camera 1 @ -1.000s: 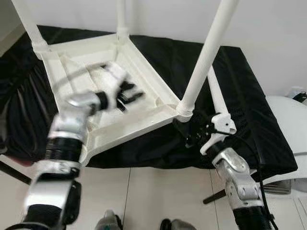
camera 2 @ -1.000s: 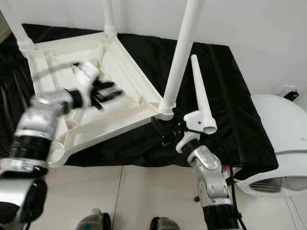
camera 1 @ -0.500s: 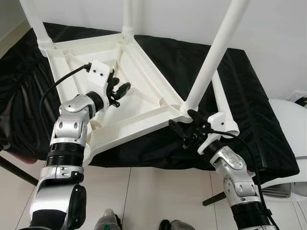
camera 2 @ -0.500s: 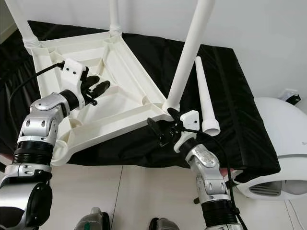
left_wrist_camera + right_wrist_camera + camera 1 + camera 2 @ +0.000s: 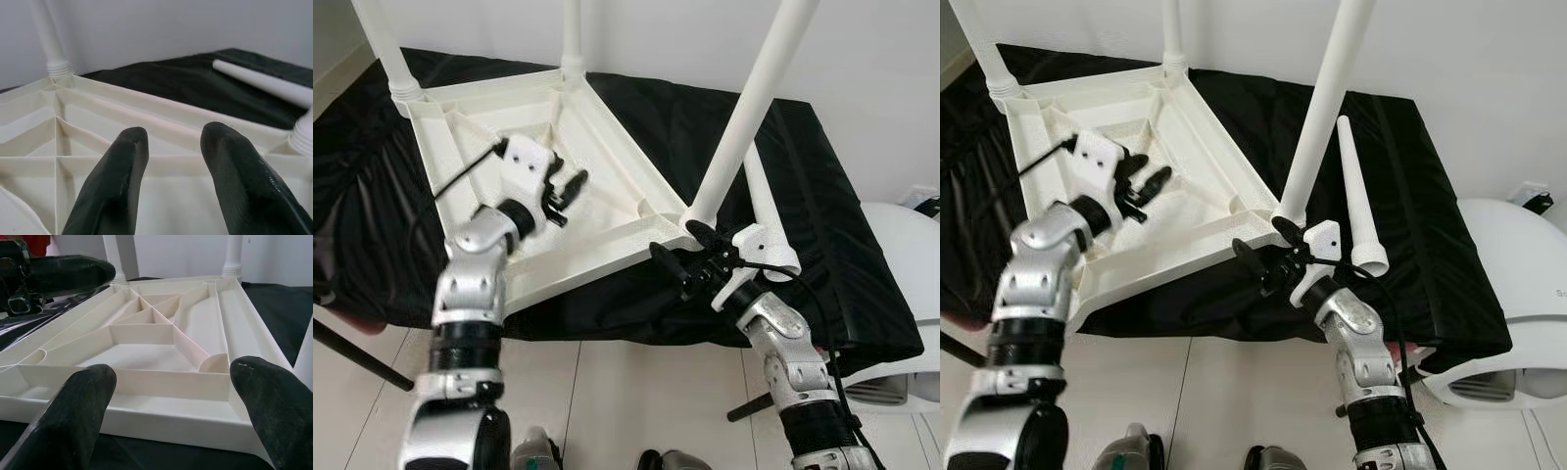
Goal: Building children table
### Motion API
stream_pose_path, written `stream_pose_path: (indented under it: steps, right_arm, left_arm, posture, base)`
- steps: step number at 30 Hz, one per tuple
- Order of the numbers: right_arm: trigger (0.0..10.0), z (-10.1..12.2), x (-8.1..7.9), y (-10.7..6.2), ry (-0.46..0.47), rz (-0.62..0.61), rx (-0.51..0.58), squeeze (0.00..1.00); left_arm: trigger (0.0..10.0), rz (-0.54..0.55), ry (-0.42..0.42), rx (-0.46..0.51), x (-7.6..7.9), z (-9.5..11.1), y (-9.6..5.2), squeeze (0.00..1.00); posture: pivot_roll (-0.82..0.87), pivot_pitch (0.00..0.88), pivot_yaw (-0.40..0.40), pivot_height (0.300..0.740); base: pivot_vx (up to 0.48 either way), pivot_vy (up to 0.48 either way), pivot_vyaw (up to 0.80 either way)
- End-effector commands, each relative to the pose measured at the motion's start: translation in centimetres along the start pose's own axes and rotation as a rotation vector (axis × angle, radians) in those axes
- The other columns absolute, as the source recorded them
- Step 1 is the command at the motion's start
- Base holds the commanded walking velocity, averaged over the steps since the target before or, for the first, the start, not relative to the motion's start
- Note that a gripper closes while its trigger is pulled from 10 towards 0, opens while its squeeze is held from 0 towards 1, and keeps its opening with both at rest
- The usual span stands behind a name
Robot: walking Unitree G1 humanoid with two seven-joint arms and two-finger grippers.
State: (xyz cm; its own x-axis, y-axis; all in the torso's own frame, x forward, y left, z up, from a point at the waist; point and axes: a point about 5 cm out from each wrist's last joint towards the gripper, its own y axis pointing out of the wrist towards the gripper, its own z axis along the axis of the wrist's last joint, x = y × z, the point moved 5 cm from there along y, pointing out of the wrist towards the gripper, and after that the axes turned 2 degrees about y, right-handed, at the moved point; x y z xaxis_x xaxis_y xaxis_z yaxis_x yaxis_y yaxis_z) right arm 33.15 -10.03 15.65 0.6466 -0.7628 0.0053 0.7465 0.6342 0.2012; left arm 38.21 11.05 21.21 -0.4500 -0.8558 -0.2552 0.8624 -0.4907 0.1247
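The two eye views look forward and down from the head onto the upturned table top (image 5: 607,211) on the black cloth (image 5: 822,225), nearly the same scene. The left wrist view peers close along its fingers (image 5: 117,181) across the ribbed underside. The right wrist view faces that underside from its near corner.

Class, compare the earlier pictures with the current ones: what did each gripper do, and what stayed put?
The left gripper swung over the upturned white table top, nothing in its open fingers. The right gripper crept to the table's near corner, open, gripping nothing. The three fitted legs and the loose leg on the black cloth stayed put.
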Motion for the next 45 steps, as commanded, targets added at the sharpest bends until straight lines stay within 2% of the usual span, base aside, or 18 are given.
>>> stream_pose_path:
  steps: [1,3,8,14,19,25,33,35,37,39,45]
  right_arm:
    - [10.0,-0.1,0.3,0.0,0.001,0.0,0.0,0.0]
    - [10.0,0.2,0.5,0.4,0.002,-0.003,0.016,0.0]
    - [10.0,0.2,0.5,0.7,0.008,-0.011,0.027,0.0]
    - [10.0,0.1,0.7,1.2,0.01,0.0,0.029,0.0]
    - [10.0,-0.4,0.4,1.3,0.014,0.06,0.006,0.0]
    - [10.0,-0.8,0.9,1.7,-0.001,0.146,-0.039,0.0]
    - [10.0,-1.0,2.2,1.8,-0.011,0.201,-0.096,0.0]
    - [10.0,-0.9,3.2,2.1,0.0,0.201,-0.11,0.0]
    - [10.0,-0.9,3.2,2.1,0.0,0.201,-0.11,0.0]
    - [10.0,-0.8,3.9,2.4,0.001,0.196,-0.117,0.0]
    - [10.0,-0.6,4.5,3.1,-0.007,0.214,-0.137,0.0]
  left_arm:
    - [10.0,0.526,0.008,-0.01,-4.7,-0.4,-1.8,0.0]
    - [10.0,0.533,-0.006,0.012,-4.5,-0.8,-2.6,0.0]
    - [10.0,0.521,0.005,0.019,-4.3,-0.8,-2.9,0.0]
    - [10.0,0.462,-0.016,0.015,-3.0,-1.4,-3.2,0.0]
    - [10.0,0.437,-0.023,0.017,-2.2,-1.4,-3.6,0.0]
    - [10.0,0.39,-0.017,0.032,-1.1,-0.9,-4.2,0.0]
    - [10.0,0.309,-0.026,0.022,1.0,-0.8,-4.8,0.0]
    - [10.0,0.269,-0.039,0.021,1.9,-0.8,-5.2,0.0]
    - [10.0,0.269,-0.039,0.021,1.9,-0.8,-5.2,0.0]
    - [10.0,0.235,-0.053,0.014,2.6,-0.9,-5.4,0.0]
    - [10.0,0.183,-0.069,0.007,3.8,-0.6,-5.6,0.0]
  posture:
    - [0.08,0.047,-0.065,0.74]
    - [0.09,0.045,-0.07,0.74]
    - [0.08,0.037,-0.074,0.74]
    - [0.07,0.038,-0.073,0.74]
    - [0.08,0.043,-0.074,0.74]
    - [0.1,0.055,-0.092,0.74]
    - [0.12,0.074,-0.108,0.74]
    - [0.12,0.077,-0.118,0.74]
    - [0.12,0.077,-0.118,0.74]
    - [0.13,0.078,-0.117,0.74]
    - [0.14,0.085,-0.111,0.74]
  base:
    - [0.0,0.0,0.0]
    - [0.0,0.0,0.0]
    - [0.0,0.0,0.0]
    - [0.0,0.0,0.0]
    - [0.0,0.0,0.0]
    - [0.0,0.0,0.0]
    - [0.0,0.0,0.0]
    - [0.0,0.0,0.0]
    - [0.0,0.0,0.0]
    - [0.0,0.0,0.0]
    - [0.0,0.0,0.0]
